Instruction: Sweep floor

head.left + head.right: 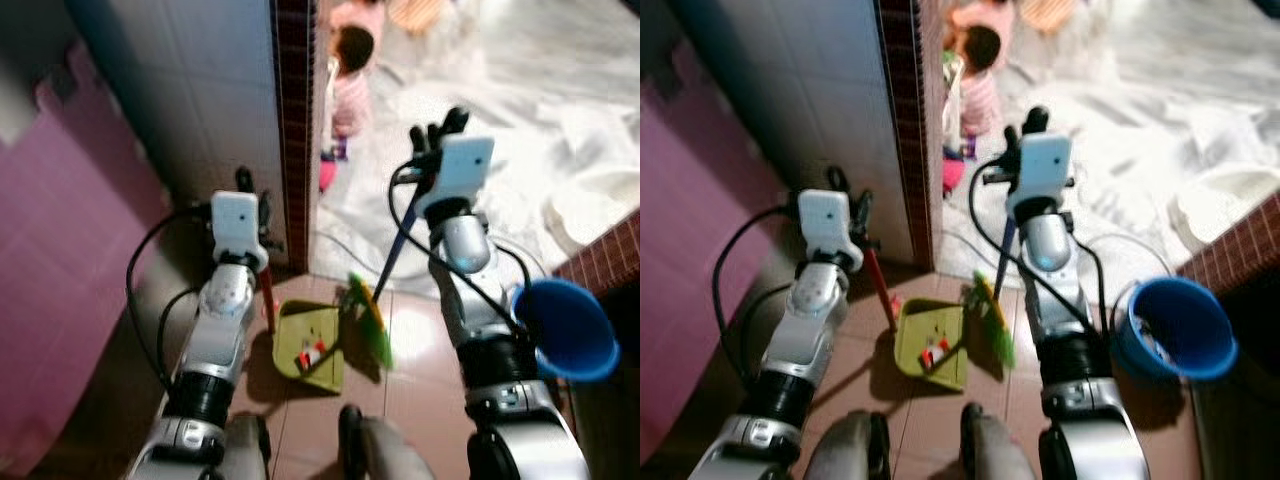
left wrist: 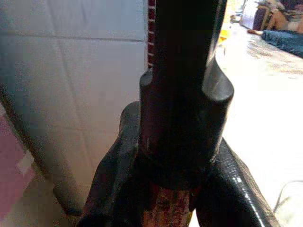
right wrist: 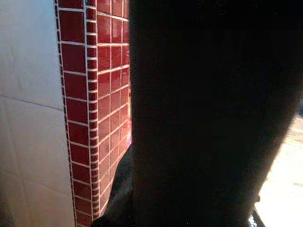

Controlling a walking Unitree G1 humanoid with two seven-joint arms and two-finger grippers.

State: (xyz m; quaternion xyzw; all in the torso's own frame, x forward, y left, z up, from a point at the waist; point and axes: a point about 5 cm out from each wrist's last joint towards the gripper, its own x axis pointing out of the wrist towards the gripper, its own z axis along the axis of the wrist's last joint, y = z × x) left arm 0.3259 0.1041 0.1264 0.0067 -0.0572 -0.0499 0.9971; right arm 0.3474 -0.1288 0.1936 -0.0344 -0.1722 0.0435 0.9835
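A yellow-green dustpan lies on the brown tiled floor in front of my feet, with red and white scraps in it. Its red handle rises to my left gripper, which is shut on it; in the left wrist view the black fingers clasp the dark shaft. A broom with a green and yellow head stands at the pan's right edge. My right gripper is shut on its blue handle, which appears as a dark bar in the right wrist view.
A wall corner edged in red tiles stands just behind the dustpan. A blue bucket sits by my right arm near a low brick ledge. A small person sits beyond the corner on white sheeting.
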